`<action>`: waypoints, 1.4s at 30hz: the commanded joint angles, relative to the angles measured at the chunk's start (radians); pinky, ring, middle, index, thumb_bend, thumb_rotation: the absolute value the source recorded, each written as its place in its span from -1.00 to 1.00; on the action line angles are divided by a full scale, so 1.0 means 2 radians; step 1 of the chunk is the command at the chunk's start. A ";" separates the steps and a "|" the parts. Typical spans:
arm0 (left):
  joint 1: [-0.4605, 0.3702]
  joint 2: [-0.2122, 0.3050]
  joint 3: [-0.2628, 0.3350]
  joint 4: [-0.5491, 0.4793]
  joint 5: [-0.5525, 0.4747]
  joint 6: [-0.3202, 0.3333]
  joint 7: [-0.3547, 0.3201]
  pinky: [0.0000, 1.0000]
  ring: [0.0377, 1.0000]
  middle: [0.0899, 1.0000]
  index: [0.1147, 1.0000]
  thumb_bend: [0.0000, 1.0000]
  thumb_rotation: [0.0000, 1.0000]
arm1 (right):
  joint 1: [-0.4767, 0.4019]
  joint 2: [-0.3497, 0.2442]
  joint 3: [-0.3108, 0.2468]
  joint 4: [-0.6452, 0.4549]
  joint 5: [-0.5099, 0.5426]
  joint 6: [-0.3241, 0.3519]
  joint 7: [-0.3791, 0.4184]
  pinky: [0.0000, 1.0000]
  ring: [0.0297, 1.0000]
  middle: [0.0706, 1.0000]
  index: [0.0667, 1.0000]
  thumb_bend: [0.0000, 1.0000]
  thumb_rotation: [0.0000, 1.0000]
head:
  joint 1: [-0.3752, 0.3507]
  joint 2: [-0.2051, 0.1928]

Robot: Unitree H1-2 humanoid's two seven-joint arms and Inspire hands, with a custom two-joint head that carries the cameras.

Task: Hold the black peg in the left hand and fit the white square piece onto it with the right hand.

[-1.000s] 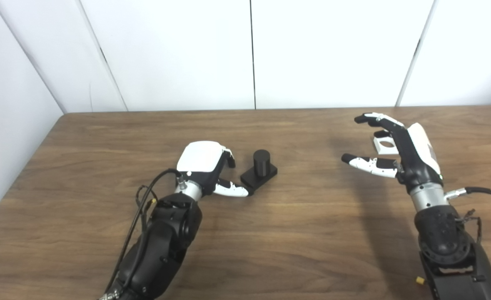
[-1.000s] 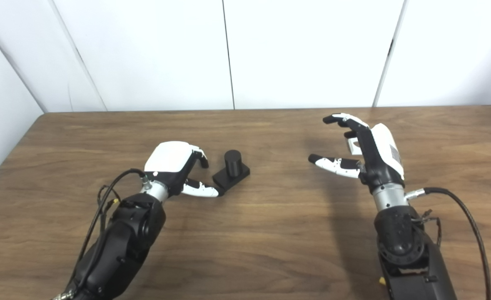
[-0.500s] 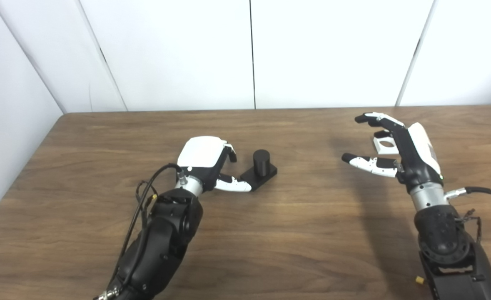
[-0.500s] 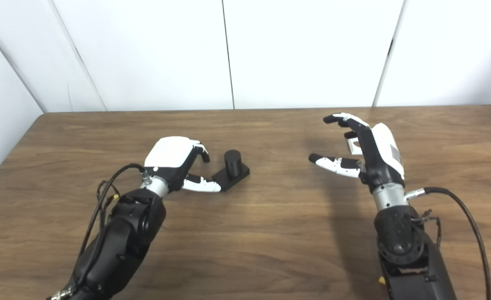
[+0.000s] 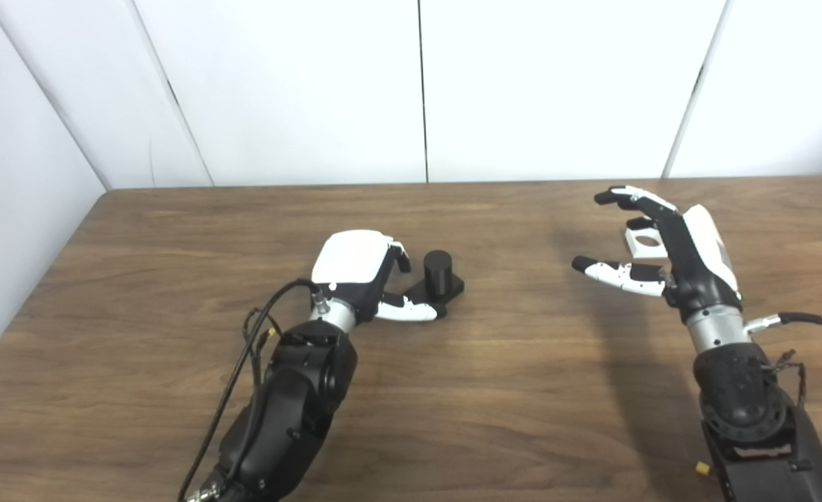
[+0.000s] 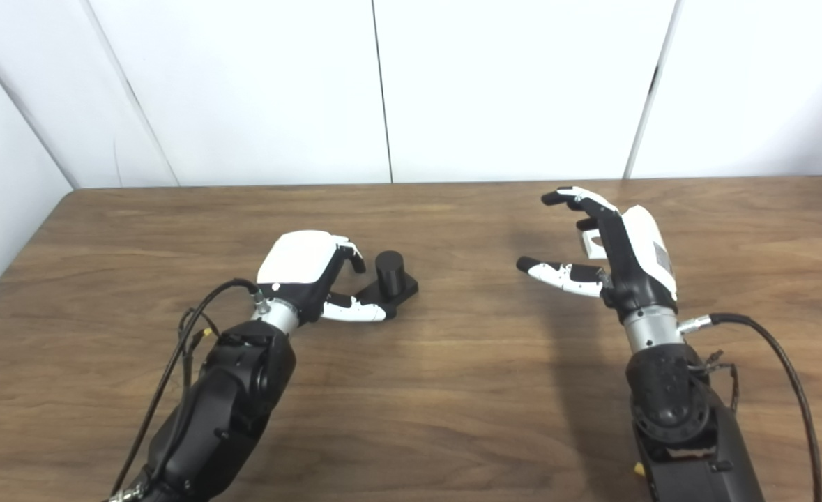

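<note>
The black peg, a short cylinder on a flat black base, stands upright on the wooden table near the middle. My left hand is beside it on its left, open, with the thumb lying along the near edge of the base and the fingers curled over the base's left end. The white square piece with a round hole lies on the table at the right, partly hidden behind my right hand. My right hand is open and empty, raised in front of the piece, fingers spread.
White wall panels stand behind the table's far edge. The table's left edge runs diagonally at the left. Cables hang along both forearms.
My left hand has moved right, closing in on the black peg's base, with the thumb now along the base. The right hand has not moved.
</note>
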 commanded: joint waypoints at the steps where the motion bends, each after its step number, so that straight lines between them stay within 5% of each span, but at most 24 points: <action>1: -0.016 0.001 0.001 -0.007 0.010 0.003 0.014 0.50 0.66 0.69 0.19 0.95 0.36 | -0.020 0.001 -0.001 -0.015 -0.004 -0.011 -0.011 0.42 0.61 0.63 0.40 0.42 -0.58 | 0.000 0.000; 16: -0.019 -0.006 -0.012 0.022 0.029 0.005 0.044 0.47 0.63 0.67 0.16 0.84 0.15 | -0.017 -0.002 -0.006 -0.024 -0.002 -0.006 -0.006 0.45 0.63 0.64 0.40 0.42 -0.58 | -0.006 0.004; 27: -0.016 0.001 -0.013 0.032 0.027 0.002 0.068 0.51 0.57 0.59 -0.02 0.59 -0.32 | -0.018 -0.004 -0.006 -0.024 -0.002 -0.008 -0.006 0.44 0.62 0.62 0.39 0.43 -0.55 | -0.004 0.007; 42: -0.011 0.004 -0.011 0.030 0.014 0.001 0.062 0.49 0.56 0.57 -0.03 0.50 -0.33 | -0.016 -0.007 -0.009 -0.030 0.003 -0.007 -0.001 0.43 0.62 0.63 0.40 0.41 -0.56 | -0.007 0.009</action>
